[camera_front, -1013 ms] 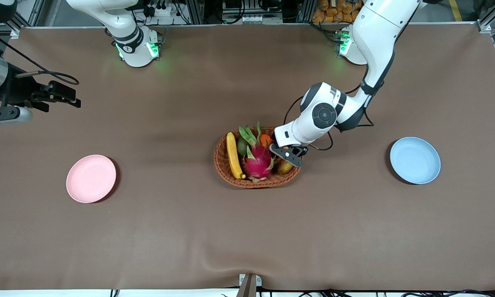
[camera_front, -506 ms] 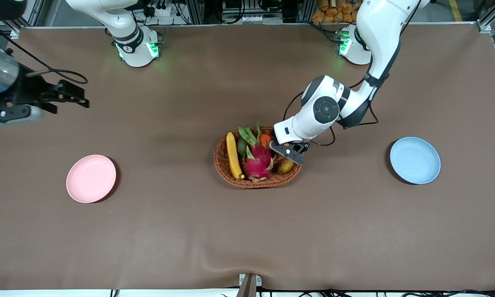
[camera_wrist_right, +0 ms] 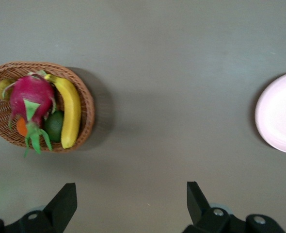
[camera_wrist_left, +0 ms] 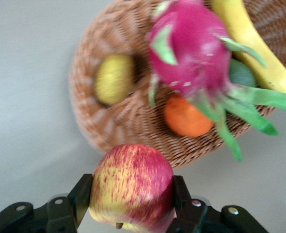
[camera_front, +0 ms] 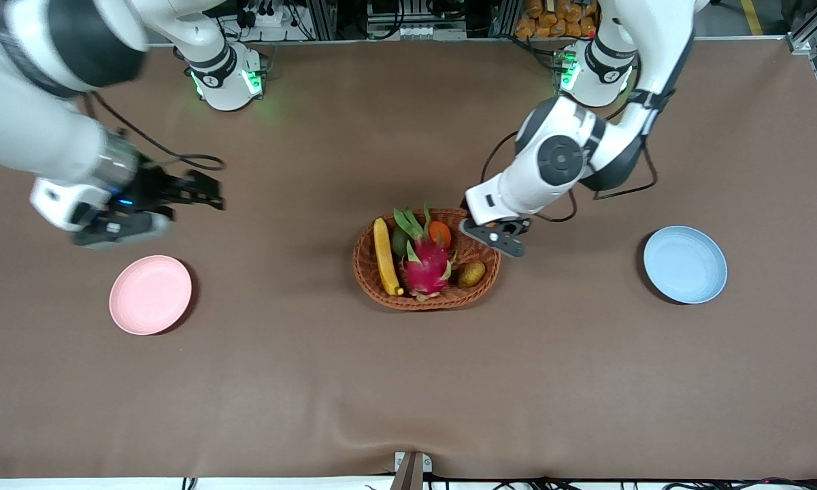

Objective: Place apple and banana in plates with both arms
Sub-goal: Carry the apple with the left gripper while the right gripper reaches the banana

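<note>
Lifted off basket [camera_front: 427, 294]: apple [camera_wrist_left: 132, 187] clamped between left jaws; right jaws wide, approaching.

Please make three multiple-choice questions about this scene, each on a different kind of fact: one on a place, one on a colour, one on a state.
1. Where is the banana?
A. On the pink plate
B. In the wicker basket
C. On the bare table

2. What colour is the plate toward the left arm's end of the table?
A. Light blue
B. Pale pink
C. Green

3. What is the state of the left gripper?
A. Open over the basket
B. Shut on nothing
C. Shut on the apple

Answers: 1 B, the banana lies in the basket beside the dragon fruit. 2 A, the blue plate lies at that end. 3 C, the left wrist view shows both fingers pressed against the apple.
</note>
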{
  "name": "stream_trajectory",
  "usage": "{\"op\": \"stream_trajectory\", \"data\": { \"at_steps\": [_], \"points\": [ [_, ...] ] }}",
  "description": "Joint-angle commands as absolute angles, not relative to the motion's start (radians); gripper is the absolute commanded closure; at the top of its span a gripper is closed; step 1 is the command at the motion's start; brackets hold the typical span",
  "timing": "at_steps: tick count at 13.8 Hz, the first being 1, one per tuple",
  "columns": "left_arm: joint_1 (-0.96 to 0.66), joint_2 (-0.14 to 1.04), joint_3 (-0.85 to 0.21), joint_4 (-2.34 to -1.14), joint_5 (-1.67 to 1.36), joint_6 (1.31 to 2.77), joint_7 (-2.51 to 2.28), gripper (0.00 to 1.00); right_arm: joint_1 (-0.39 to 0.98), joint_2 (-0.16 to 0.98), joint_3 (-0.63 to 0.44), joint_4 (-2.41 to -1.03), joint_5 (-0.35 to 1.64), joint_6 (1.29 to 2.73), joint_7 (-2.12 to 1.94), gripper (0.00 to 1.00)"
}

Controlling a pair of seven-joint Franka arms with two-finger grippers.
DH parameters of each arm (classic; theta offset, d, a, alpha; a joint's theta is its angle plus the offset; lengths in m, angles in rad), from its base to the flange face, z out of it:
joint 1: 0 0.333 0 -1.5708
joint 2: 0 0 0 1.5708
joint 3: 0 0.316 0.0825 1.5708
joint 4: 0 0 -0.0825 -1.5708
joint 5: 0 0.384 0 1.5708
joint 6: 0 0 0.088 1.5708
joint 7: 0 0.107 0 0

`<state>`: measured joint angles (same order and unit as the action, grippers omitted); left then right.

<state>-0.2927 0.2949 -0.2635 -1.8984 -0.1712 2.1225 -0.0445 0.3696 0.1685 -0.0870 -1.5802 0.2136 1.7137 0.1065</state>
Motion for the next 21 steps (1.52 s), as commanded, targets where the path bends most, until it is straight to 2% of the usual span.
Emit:
{"op": "stream_trajectory", "data": {
  "at_steps": [1, 4, 5, 6, 9, 12, 13, 15, 18, 21],
  "points": [
    [-0.213, 0.247, -0.265, -1.895, -0.164, 2.005, -0.064, 0.75, 0.457, 0.253, -0.097, -1.557, 0.222, 1.822, 0.152, 0.04],
    [-0.105, 0.238, -0.265, -1.882, -0.118, 1.899, -0.063, 0.74, 0.550, 0.348, -0.097, -1.552, 0.216, 2.017, 0.198, 0.12],
    [-0.071, 0.232, -0.267, -1.882, -0.074, 1.879, -0.063, 0.73, 0.575, 0.385, -0.097, -1.540, 0.213, 2.082, 0.234, 0.13],
    [-0.042, 0.232, -0.268, -1.884, -0.036, 1.859, -0.061, 0.65, 0.601, 0.420, -0.097, -1.526, 0.212, 2.150, 0.257, 0.13],
    [0.017, 0.238, -0.267, -1.896, 0.006, 1.826, -0.064, 0.63, 0.656, 0.527, -0.098, -1.477, 0.203, 2.299, 0.272, 0.17],
    [0.106, 0.274, -0.270, -1.898, 0.008, 1.821, -0.044, 0.60, 0.673, 0.612, -0.098, -1.456, 0.155, 2.399, 0.270, 0.26],
    [0.118, 0.288, -0.267, -1.898, 0.008, 1.821, -0.044, 0.60, 0.683, 0.636, -0.098, -1.454, 0.135, 2.430, 0.270, 0.33],
    [0.185, 0.319, -0.267, -1.896, 0.009, 1.821, -0.043, 0.60, 0.689, 0.667, -0.098, -1.454, 0.123, 2.463, 0.271, 0.34],
    [0.274, 0.371, -0.268, -1.885, 0.052, 1.824, -0.028, 0.60, 0.703, 0.705, -0.098, -1.454, 0.123, 2.509, 0.272, 0.44],
    [0.353, 0.437, -0.268, -1.850, 0.054, 1.833, 0.024, 0.60, 0.721, 0.752, -0.098, -1.445, 0.123, 2.551, 0.273, 0.44]
  ]
}}
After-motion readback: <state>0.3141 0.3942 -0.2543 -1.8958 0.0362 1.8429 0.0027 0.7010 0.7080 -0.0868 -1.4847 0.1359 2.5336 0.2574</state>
